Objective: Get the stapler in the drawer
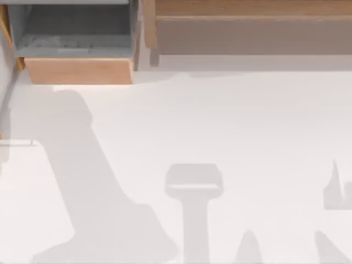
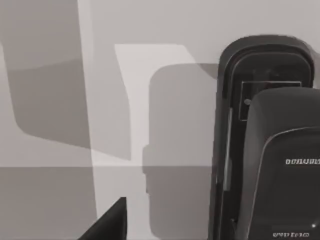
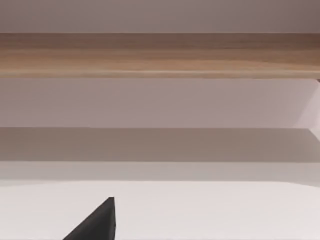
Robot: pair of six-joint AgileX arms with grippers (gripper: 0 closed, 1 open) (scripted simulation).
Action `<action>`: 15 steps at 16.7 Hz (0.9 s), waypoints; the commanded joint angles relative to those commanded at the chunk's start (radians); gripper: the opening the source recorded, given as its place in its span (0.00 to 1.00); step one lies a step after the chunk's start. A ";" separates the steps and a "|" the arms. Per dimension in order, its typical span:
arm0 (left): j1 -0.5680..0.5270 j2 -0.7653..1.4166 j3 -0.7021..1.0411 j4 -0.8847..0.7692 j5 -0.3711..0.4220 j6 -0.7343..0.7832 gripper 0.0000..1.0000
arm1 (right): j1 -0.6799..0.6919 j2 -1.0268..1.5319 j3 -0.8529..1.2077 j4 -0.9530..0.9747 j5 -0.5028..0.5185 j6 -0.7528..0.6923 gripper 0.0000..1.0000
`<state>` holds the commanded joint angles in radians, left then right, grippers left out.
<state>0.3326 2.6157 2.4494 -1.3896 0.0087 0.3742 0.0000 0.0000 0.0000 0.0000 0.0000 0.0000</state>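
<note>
The top view is showing the drawer (image 1: 77, 70) standing pulled open at the far left of the bench (image 1: 247, 126), with its grey walls and floor exposed behind the tan front panel. Just beside the drawer, towards the right side, a wide brown-wood shelf unit (image 1: 253, 11) is running along the back edge. In front of the drawer, soft grey shadows are spreading across the pale bench.

The left wrist view is giving what the top view is not: the stapler (image 2: 270, 145), black and rounded at one end with small white marks on its top. It is looming close to the camera, beside a dark edge of the left gripper (image 2: 107, 225). It is lying over a pale grey surface crossed by shadow bands. Whether that surface is the drawer floor, I cannot tell, nor whether the left jaws are open, closed or gripping.

The right wrist view is facing the shelf unit's wooden edge from low over the bench, away from the drawer, with a dark edge of the right gripper (image 3: 97, 225) showing. The state of its jaws I cannot tell either.
</note>
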 joint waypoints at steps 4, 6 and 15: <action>-0.002 0.000 0.000 0.000 0.000 0.000 1.00 | 0.000 0.000 0.000 0.000 0.000 0.000 1.00; 0.001 -0.009 -0.007 0.005 0.004 0.007 1.00 | 0.000 0.000 0.000 0.000 0.000 0.000 1.00; 0.128 -0.379 -0.328 0.424 0.181 0.348 1.00 | 0.000 0.000 0.000 0.000 0.000 0.000 1.00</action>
<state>0.4604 2.2366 2.1211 -0.9653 0.1895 0.7219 0.0000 0.0000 0.0000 0.0000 0.0000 0.0000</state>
